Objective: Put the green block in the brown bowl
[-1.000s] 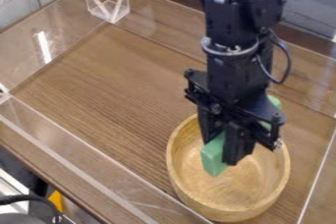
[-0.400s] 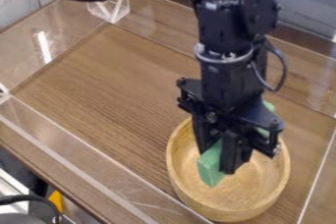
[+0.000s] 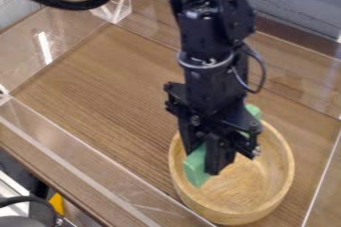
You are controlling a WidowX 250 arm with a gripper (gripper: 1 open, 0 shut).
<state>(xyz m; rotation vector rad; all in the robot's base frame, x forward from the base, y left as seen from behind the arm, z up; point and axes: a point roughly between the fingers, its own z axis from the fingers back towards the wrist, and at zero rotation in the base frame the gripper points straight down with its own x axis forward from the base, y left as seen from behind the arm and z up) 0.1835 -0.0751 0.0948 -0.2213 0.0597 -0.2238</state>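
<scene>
The green block (image 3: 196, 168) hangs aslant between the black fingers of my gripper (image 3: 209, 165), which is shut on it. Its lower end dips inside the brown bowl (image 3: 273, 193), over the left part of the bowl's floor; whether it touches the wood I cannot tell. The bowl is a wide light wooden dish at the lower right of the tabletop. My arm comes down steeply from above and hides part of the bowl's far rim and the block's middle.
A clear acrylic wall (image 3: 74, 146) rings the wooden tabletop (image 3: 107, 92). A small clear stand (image 3: 112, 7) sits at the back left. A grey wall runs along the back right.
The arm with the green block has shifted left and slightly lower, from the bowl's middle to its left side. The grip has stayed shut.
</scene>
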